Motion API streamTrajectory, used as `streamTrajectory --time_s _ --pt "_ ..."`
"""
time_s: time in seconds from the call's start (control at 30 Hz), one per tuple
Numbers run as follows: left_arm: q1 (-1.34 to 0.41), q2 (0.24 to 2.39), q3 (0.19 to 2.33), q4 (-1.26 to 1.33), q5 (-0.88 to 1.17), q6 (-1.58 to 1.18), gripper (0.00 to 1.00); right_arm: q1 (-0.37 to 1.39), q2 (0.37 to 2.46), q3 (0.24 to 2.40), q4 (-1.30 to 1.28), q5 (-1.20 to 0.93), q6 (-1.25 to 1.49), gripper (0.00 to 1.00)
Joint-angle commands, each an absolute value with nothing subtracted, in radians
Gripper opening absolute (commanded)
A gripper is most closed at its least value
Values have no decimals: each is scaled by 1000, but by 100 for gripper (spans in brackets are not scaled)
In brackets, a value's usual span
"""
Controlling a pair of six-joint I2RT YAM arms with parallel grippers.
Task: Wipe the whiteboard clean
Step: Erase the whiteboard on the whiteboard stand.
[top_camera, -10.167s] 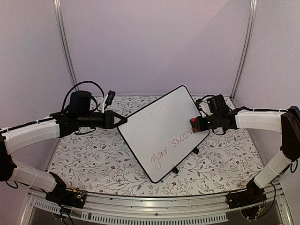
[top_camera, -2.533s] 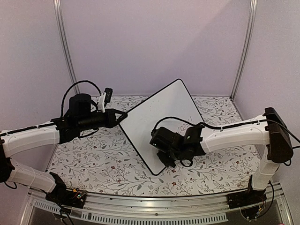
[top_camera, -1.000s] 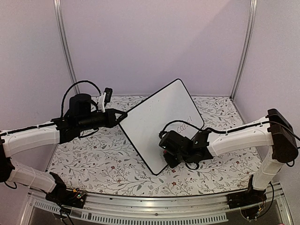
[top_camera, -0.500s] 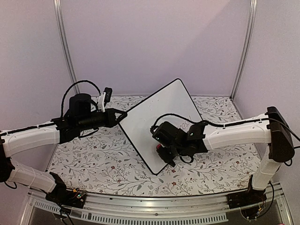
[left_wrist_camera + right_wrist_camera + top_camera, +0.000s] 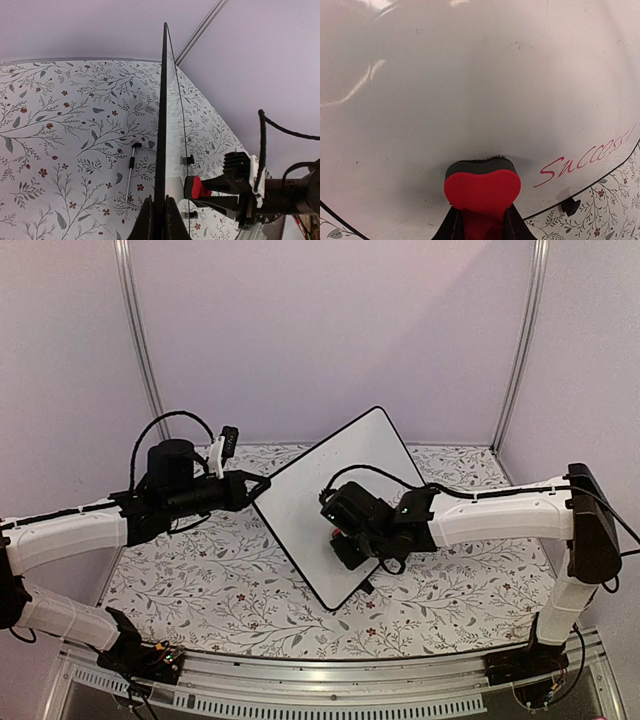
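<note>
The whiteboard (image 5: 320, 490) stands tilted above the table, with my left gripper (image 5: 256, 492) shut on its left corner. In the left wrist view the board's black edge (image 5: 161, 110) runs straight up between the shut fingers (image 5: 159, 222). My right gripper (image 5: 345, 540) is shut on a red heart-shaped eraser (image 5: 482, 189), whose dark felt face presses on the board's white surface (image 5: 470, 90). Red handwriting reading "Success!" (image 5: 587, 154) stays on the board to the eraser's right. The eraser (image 5: 196, 187) also shows in the left wrist view, touching the board's face.
A floral-patterned cloth (image 5: 200, 580) covers the table. A thin metal rod with black ends (image 5: 131, 162) lies on the cloth behind the board. Lilac walls and two metal posts (image 5: 135, 340) close in the back. The board's small black foot (image 5: 570, 205) sticks out at its lower edge.
My right arm has swept the eraser back and forth over the board's lower half, ending further left. The word "your" is gone from the writing. The left arm kept holding still.
</note>
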State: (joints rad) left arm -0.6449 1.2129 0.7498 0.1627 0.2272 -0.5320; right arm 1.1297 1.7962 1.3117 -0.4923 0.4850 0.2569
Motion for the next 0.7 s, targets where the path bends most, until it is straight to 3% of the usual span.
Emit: streamTrajectory --time_s 0.0,0.67 --pt "-667 1224 750 161 285 -461 0 1085 1773 1316 -417 492 255 22" --pt "-666 1226 750 162 290 -464 0 1112 1736 1024 -389 349 387 21"
